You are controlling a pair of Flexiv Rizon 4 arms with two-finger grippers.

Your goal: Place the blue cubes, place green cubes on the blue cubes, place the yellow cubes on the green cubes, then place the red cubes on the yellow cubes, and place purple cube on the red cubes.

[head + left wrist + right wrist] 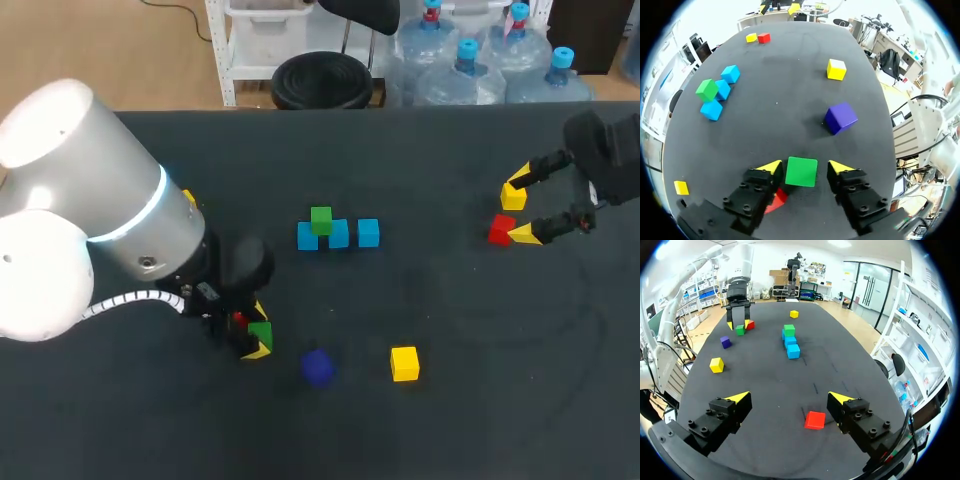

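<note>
- The left pincer [805,167] is low over the desk [470,420], left of the middle and toward the near edge, with its fingers apart.
- A green cube [801,171] lies flat on the desk between those fingers, its sides square to them. It is close against one tip, and a gap shows at the other.
- A red cube [776,200] lies under the finger nearer the green cube and is mostly hidden by it. Whether the two cubes touch cannot be told.
- Ahead of the left pincer sits a purple cube [840,118], turned so that one corner points back toward the fingers.
- Farther ahead is a yellow cube [836,69]. Both it and the purple cube lie toward the near edge, about midway along it.
- Three blue cubes [338,235] form a close row at the desk's middle, with the row's long axis running along the far edge.
- A second green cube [320,220] rests on top of the row, toward its left end.
- A third yellow cube [681,187] lies toward the left edge, beside the left arm.
- The right pincer [790,399] is near the right edge with its fingers wide apart.
- A second red cube [815,420] lies flat between the right pincer's fingers, just beside the one toward the near edge and well apart from the other.
- In the head view a second yellow cube [513,197] sits just beside the tip toward the far edge.
</note>
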